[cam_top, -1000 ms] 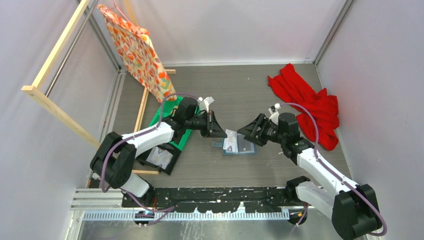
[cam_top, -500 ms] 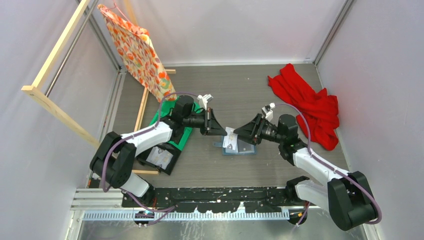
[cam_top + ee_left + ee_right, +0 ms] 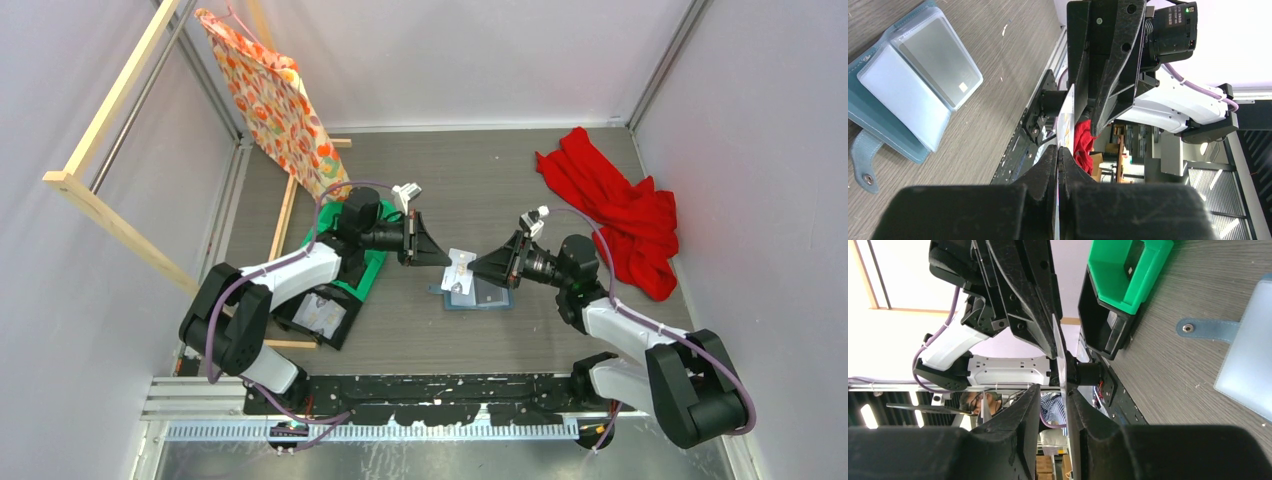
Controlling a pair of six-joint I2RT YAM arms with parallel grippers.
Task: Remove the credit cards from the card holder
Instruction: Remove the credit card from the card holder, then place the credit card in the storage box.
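1. Two arms are bolted at the near edge of the table [image 3: 480, 180], one on the left and one on the right.
2. One black tray [image 3: 345, 325] lies just beyond the left arm's base. It has something pale in it that is too small to make out.
3. One card holder [image 3: 913, 85] lies open and flat on the table, midway between the two arms. Its single tab [image 3: 863, 167], with one snap, sticks out toward the left arm's side.
4. One dark grey card [image 3: 940, 55] sits in one sleeve of the holder. The sleeve beside it looks pale, and I cannot tell whether it holds a card.
5. One pale card [image 3: 460, 272] is off the table, held well above the holder's left end. Both wrist cameras see it edge-on.
6. The left gripper [image 3: 1058, 150] has its jaws pressed tight together on one end of that card.
7. The right gripper [image 3: 1054, 390] meets the left gripper tip to tip. Its jaws are narrow, with one finger on each side of the card's other end. A sliver of gap shows beside the card, so this is no firm pinch.
8. One green bin [image 3: 1108, 275] stands behind the left gripper, beside the left arm.
9. One red cloth [image 3: 615, 205] lies crumpled at the far right.
10. One patterned cloth hangs at the far left, from one wooden frame [image 3: 115, 95].
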